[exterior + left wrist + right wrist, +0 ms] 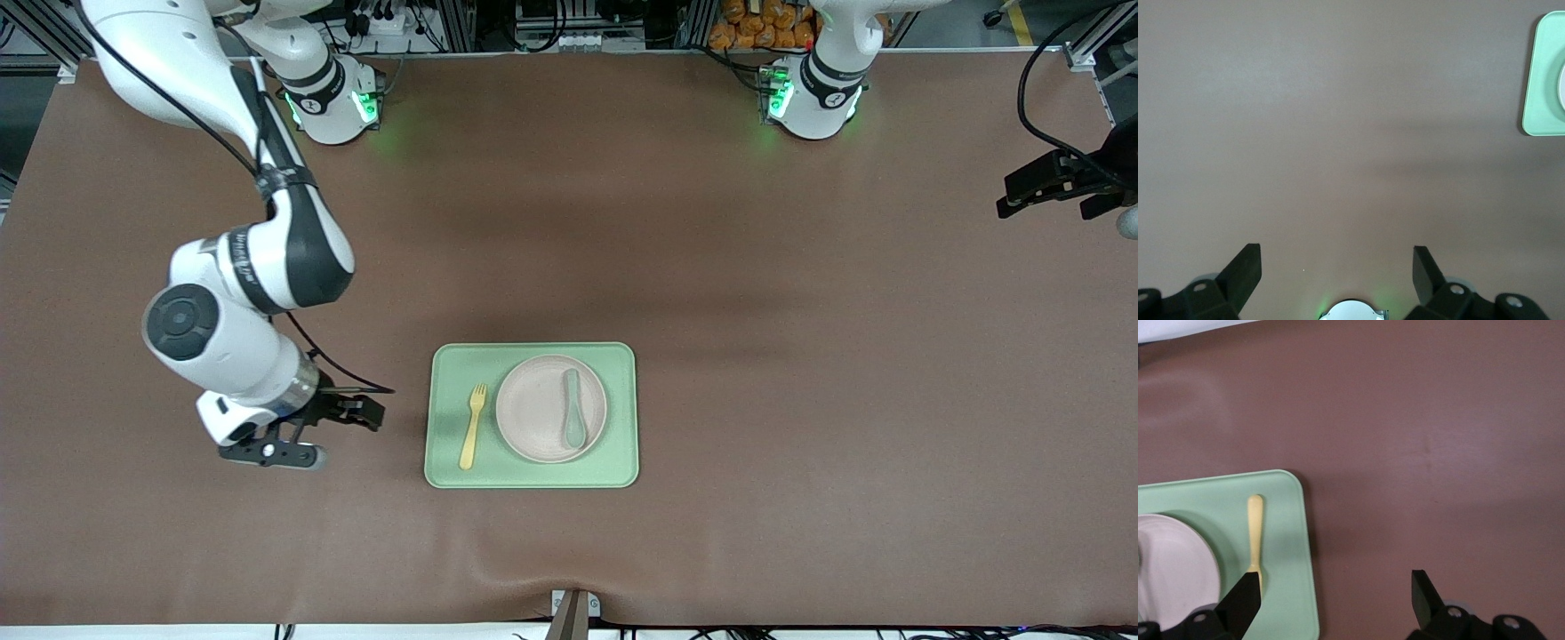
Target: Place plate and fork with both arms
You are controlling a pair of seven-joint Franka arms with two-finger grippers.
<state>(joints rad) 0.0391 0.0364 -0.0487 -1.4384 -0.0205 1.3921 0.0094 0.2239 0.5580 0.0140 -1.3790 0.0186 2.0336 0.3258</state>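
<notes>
Yellow fork (473, 426) beside round plate (538, 409); grippers spread

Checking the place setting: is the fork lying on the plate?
No, the fork lies on the green tray beside the plate, on the side toward the right arm's end; the spoon is what rests on the plate.

No lettering, number or sign can be read anywhere in the three views. The right arm (267, 258) carries small printing on its black joint band, and each base (331, 100) bears a small mark beside its green light, but all of it is too fine to make out.
</notes>
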